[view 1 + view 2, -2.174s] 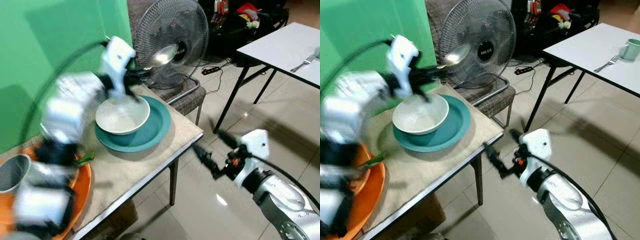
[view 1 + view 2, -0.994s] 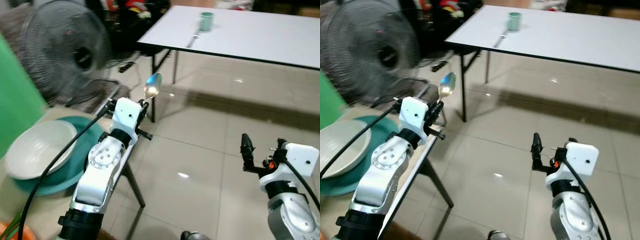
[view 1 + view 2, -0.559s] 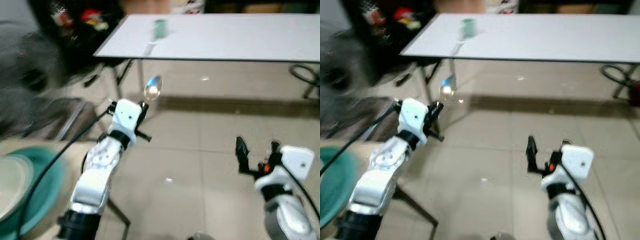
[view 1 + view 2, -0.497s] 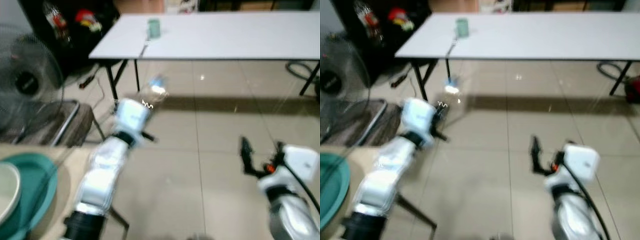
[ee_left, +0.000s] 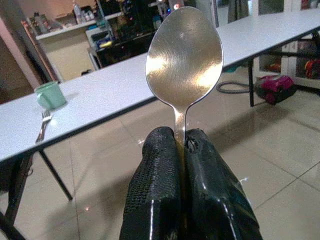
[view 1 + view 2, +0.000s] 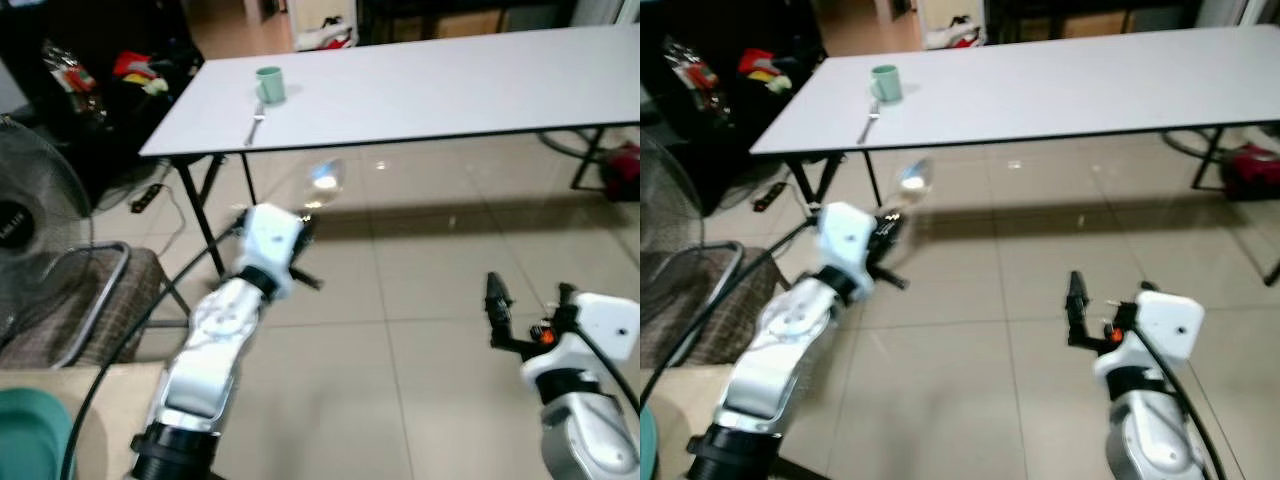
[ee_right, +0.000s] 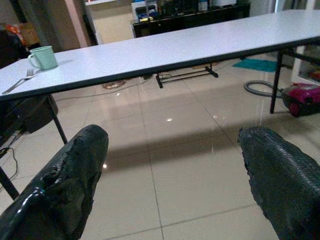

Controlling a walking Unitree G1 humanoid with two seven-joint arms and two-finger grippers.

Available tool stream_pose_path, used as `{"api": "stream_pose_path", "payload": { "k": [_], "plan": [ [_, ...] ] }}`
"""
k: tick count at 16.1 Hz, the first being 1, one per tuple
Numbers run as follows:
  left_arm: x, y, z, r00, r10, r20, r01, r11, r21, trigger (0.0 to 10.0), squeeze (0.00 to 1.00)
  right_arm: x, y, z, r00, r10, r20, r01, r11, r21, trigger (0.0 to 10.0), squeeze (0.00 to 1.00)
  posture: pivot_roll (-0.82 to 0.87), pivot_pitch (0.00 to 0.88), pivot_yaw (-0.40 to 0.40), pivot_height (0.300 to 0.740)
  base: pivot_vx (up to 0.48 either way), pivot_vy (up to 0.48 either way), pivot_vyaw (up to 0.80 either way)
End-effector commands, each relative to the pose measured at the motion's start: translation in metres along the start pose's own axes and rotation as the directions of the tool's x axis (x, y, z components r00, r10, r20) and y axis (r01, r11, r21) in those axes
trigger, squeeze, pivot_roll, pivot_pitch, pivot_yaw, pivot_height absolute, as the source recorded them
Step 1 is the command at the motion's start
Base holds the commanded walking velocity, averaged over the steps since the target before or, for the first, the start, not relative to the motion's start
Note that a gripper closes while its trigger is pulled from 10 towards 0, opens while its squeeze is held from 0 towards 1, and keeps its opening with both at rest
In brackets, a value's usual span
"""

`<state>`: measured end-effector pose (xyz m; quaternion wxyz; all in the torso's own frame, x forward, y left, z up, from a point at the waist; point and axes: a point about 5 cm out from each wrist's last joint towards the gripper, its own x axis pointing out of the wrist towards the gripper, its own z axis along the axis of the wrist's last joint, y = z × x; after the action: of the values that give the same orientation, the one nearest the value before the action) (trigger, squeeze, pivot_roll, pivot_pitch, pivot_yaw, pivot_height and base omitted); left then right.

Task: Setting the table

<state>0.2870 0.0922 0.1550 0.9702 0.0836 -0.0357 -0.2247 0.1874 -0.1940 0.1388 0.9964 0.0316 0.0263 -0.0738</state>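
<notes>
Item: spoon [image 5: 184, 60], pinched upright in my left hand [image 5: 181, 150], carried mid-air. Right hand [image 7: 170, 175] spread wide, empty. Since a moment ago the view has swung round; white bench [image 6: 450, 85] with mug [image 6: 268, 84] and fork [image 6: 256, 120] now ahead. Delivery pending.

Glossy beige tile floor [image 6: 400, 300], long white table [image 6: 450, 85] w/ black legs, fan [image 6: 25, 220] at left
</notes>
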Motion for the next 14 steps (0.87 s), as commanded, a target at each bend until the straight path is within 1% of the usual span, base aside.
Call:
{"api": "stream_pose_path", "payload": {
  "k": [1,3,5,9,11,14],
  "plan": [
    [-0.0056,0.0149,-0.0059,0.998,0.057,-0.037,-0.056,0.998,0.018,10.0,0.0,0.0012,0.0068,0.0042,0.999,0.026,0.021,-0.026,1.0,0.014,10.0,0.0,-0.09,0.0,0.091,0.74,0.319,0.0,0.0],
    [-0.0058,0.0162,-0.0072,0.997,0.063,-0.043,-0.062,0.998,0.019,10.0,0.0,0.0025,0.006,0.0047,1.0,0.023,0.021,-0.023,1.0,0.016,10.0,0.0,-0.09,0.0,0.091,0.74,0.341,0.0,0.0],
    [-0.0065,0.0209,-0.009,0.995,0.079,-0.053,-0.078,0.997,0.022,10.0,0.0,0.0029,0.0038,0.004,1.0,0.011,0.016,-0.011,1.0,0.023,10.0,0.0,-0.09,0.0,0.092,0.74,0.358,0.0,0.0],
    [-0.0085,0.022,-0.0117,0.995,0.071,-0.062,-0.07,0.997,0.028,10.0,0.0,0.0027,0.0011,0.0027,1.0,-0.009,0.007,0.009,1.0,0.014,10.0,0.0,-0.09,0.0,0.094,0.74,0.359,0.0,0.0],
    [-0.0079,0.0207,-0.0119,0.996,0.068,-0.063,-0.066,0.997,0.026,10.0,0.0,0.0024,0.0004,0.0019,1.0,-0.013,0.001,0.013,1.0,0.013,10.0,0.0,-0.1,0.0,0.095,0.74,0.362,0.0,-0.7],
    [-0.0064,0.0178,-0.0122,0.996,0.058,-0.063,-0.057,0.998,0.023,10.0,0.0,0.0031,-0.0003,0.0021,1.0,-0.013,0.002,0.013,1.0,0.017,10.0,0.0,-0.1,0.0,0.095,0.74,0.361,0.0,0.0]
  ]
}}
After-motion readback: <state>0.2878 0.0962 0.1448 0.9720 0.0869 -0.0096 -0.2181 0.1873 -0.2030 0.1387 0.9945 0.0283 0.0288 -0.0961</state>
